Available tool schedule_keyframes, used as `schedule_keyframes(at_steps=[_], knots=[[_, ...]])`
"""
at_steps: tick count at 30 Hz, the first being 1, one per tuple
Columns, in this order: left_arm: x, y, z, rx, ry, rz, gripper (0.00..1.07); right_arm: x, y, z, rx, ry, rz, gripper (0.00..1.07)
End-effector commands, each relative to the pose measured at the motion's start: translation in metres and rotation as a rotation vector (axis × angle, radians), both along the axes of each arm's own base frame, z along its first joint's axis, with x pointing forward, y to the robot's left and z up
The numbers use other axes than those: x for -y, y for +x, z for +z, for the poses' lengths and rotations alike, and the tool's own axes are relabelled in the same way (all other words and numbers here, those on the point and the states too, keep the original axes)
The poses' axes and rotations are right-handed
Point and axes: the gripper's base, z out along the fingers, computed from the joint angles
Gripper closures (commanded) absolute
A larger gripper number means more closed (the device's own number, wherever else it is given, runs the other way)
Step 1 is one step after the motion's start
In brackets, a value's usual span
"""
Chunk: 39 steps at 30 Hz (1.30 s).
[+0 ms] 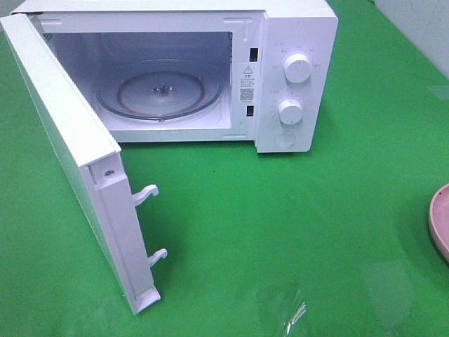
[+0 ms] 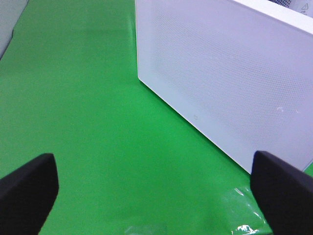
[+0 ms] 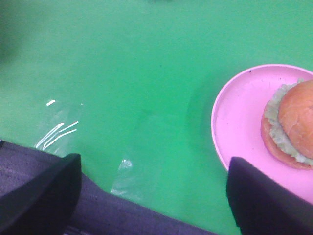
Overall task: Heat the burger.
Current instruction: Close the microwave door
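Burger (image 3: 292, 123) first: from the right wrist camera I see it sitting on a pink round plate (image 3: 239, 117), glossy brown bun on top, pale frilly lettuce ruffling out at its edge, the whole thing cut off by the frame. In the high view only a sliver of that plate (image 1: 440, 221) shows at three o'clock on the green cloth (image 1: 280, 232), and the burger itself is out of shot there. My right gripper (image 3: 151, 193) hangs with its dark fingers spread wide and nothing between them, the plate lying just beside one finger. I judge the step in hand to be the pick-up; the next move calls for bringing those jaws squarely around the bun and closing gently, since a soft stacked thing may squash or slide on a smooth plate. The white microwave (image 1: 295, 70) at twelve o'clock has its door (image 1: 77, 161) swung fully out, its clear glass turntable (image 1: 161, 91) bare. My left gripper (image 2: 156, 188) is also spread wide and empty, facing the door's flat, finely dotted panel (image 2: 230, 83).
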Motion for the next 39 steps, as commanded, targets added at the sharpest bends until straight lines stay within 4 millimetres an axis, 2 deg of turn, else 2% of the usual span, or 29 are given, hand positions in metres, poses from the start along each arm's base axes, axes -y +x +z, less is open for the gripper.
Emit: schedule_keyframes(at_steps=[1, 6, 9, 12, 13, 39], knots=[[0.0, -0.002, 0.001, 0.023, -0.005, 0.001, 0.07, 0.01, -0.018, -0.001, 0.079, 0.03, -0.032, 0.31], [0.0, -0.002, 0.001, 0.023, -0.005, 0.001, 0.07, 0.019, -0.036, -0.01, 0.159, 0.05, -0.111, 0.31], [0.0, -0.002, 0.001, 0.023, -0.005, 0.001, 0.07, 0.023, -0.047, -0.022, 0.21, 0.062, -0.183, 0.31], [0.0, -0.002, 0.001, 0.023, -0.005, 0.001, 0.07, 0.024, -0.053, -0.025, 0.247, 0.07, -0.217, 0.31], [0.0, -0.002, 0.001, 0.023, -0.005, 0.001, 0.07, 0.024, -0.058, -0.025, 0.306, 0.089, -0.242, 0.31], [0.0, -0.002, 0.001, 0.02, -0.005, 0.001, 0.07, 0.024, -0.058, -0.028, 0.338, 0.095, -0.271, 0.31]])
